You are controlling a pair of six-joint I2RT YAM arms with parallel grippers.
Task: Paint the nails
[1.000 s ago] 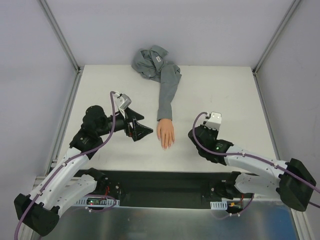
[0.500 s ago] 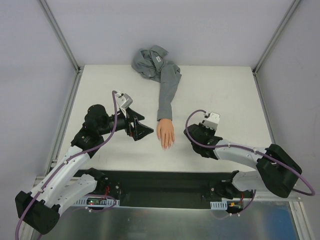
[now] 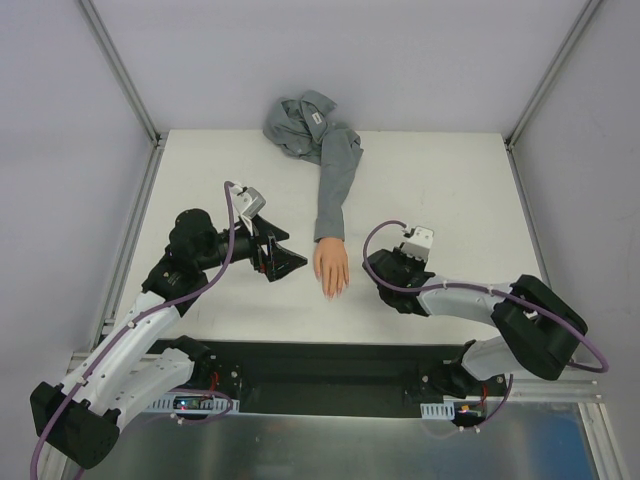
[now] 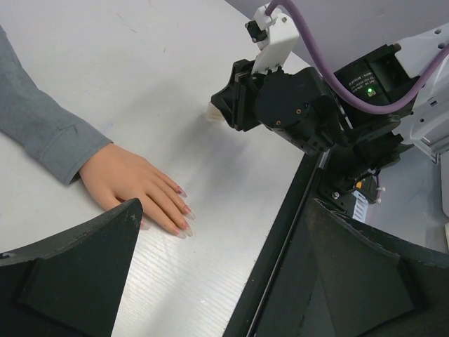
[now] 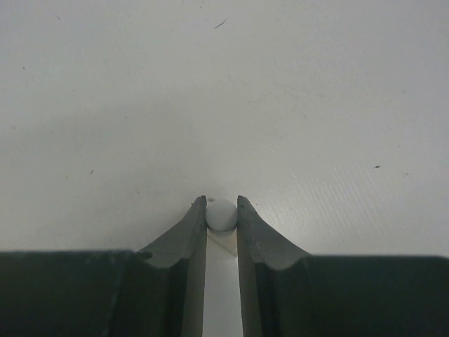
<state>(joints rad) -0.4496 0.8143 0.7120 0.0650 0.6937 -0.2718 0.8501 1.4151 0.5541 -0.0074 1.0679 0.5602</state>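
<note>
The left gripper [image 3: 285, 258] hangs empty with its jaws spread wide, aimed at the mannequin hand [image 3: 331, 268], likely ready to steady it. The nails [image 4: 182, 213] lie mid-table, pointing toward the arms. Just beside them, the right gripper [image 3: 372, 270] pinches a small white knob [image 5: 222, 214], perhaps the brush cap. It has crept closer since a second ago, its elbow folding.

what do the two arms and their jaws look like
Both the left arm and right arm have white links with bulky black joints. A purple cable runs along each to a pale camera block at the wrist. The jaws are black and wedge-shaped. A green light glows on the right arm.
</note>
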